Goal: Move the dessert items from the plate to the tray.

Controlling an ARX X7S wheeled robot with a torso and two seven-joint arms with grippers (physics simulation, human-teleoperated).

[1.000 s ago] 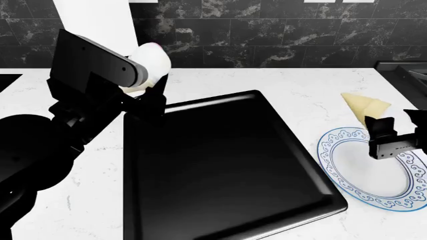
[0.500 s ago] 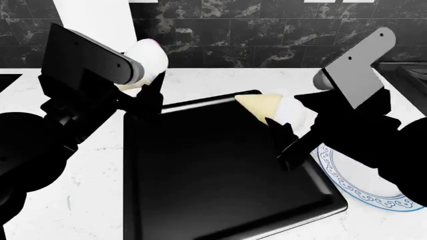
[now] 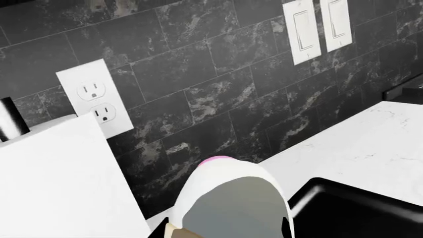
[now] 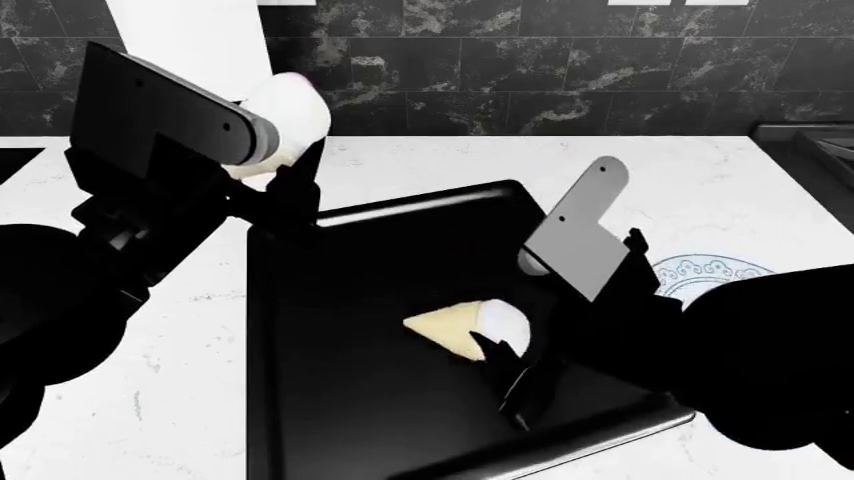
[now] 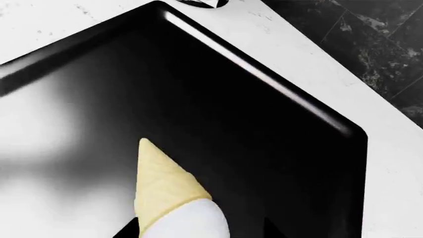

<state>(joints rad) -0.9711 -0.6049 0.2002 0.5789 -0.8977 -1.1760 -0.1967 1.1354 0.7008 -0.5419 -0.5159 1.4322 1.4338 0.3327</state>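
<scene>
An ice-cream cone [image 4: 470, 328] is gripped by the right pincer [image 4: 514, 375] low over the black tray [image 4: 360, 400]; a second cone [image 4: 287, 125] is clenched in the left pincer [image 4: 274, 185] above the worktop [image 4: 160, 400] by the tray's far-left corner. Neither is yet released.

No readable text, label, brand or number shows in any view. The wall outlet [image 3: 96, 99] and the switch plates [image 3: 322, 27] in the left wrist view are blank.

Dark marbled tile wall [image 4: 534, 50] behind white speckled, seemingly stone counter [image 4: 747, 190].
</scene>
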